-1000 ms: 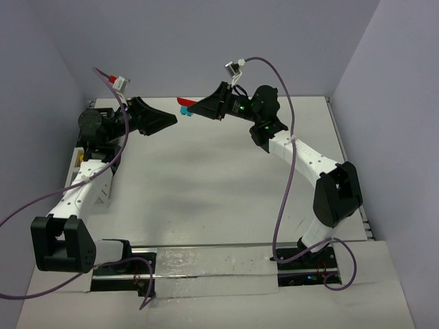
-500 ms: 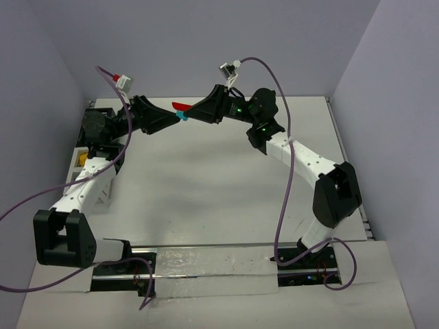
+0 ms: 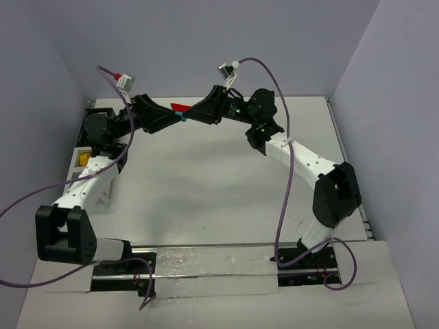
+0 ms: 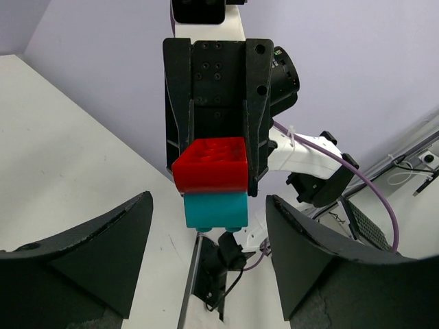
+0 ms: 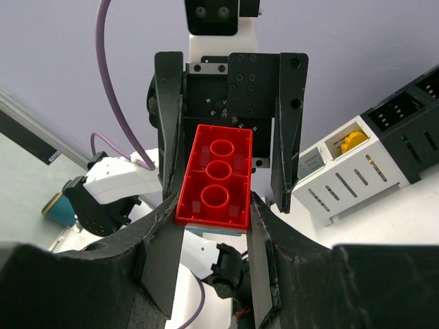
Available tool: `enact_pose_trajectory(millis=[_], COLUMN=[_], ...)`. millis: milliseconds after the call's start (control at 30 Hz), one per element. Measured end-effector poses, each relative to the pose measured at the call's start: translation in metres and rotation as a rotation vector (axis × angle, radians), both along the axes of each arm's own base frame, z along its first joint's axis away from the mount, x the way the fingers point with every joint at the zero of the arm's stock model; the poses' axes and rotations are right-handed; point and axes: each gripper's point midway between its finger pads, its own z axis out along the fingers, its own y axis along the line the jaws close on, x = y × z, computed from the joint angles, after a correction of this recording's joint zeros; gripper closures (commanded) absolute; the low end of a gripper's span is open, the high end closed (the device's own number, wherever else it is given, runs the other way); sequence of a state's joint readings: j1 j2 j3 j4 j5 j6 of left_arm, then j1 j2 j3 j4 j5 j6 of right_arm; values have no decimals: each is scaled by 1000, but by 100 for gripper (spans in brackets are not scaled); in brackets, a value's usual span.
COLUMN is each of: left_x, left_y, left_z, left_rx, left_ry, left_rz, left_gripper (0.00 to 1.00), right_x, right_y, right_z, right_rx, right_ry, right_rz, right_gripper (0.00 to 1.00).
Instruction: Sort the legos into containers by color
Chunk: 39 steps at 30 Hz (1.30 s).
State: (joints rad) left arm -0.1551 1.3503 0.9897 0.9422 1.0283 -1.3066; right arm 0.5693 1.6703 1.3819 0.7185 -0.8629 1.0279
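My right gripper [image 3: 188, 113] is shut on a red brick [image 3: 181, 106] with a cyan brick [image 3: 182, 117] stuck to it, held in the air over the far middle of the table. In the right wrist view the red brick [image 5: 214, 178] sits hollow side up between my fingers [image 5: 154, 253]. My left gripper [image 3: 171, 118] faces it, open. In the left wrist view the cyan brick [image 4: 216, 209] hangs under the red brick [image 4: 209, 164], between my left fingertips [image 4: 140, 205] with a gap on each side.
A white slatted container [image 3: 77, 164] holding a yellow piece [image 3: 84, 159] stands at the table's left edge, also in the right wrist view [image 5: 357, 178]. A black container [image 5: 411, 103] stands behind it. Purple cables hang off both wrists.
The two grippers have come slightly closer together: the right one carried the red and cyan bricks a little to the left, and the open left one moved a little to meet them.
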Motion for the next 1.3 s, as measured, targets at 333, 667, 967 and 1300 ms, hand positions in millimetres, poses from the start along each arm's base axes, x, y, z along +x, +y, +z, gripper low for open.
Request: enact_pose_trajectory(millis=[333,667,967,1300], left_x=[-1,-1,-19,-24], left_y=[-1,-2,-4,-9], left_z=[2,-4,-42,-39], left_rx=[-11,16,185,291], left_ry=[13,-1,-50,-174], left_rz=[-7,-13,-109,-143], left_gripper=[65,100,100,100], right_x=[1,2,11,-8], right_y=[1,-3,-20,-14], right_z=[0,-1,-13,-54], right_rx=[-1,-12,-98,-291], right_ry=[-12,-16,-72,-157], right_rz=[-8,-17,-38,63], right_gripper=[95,7,11,16])
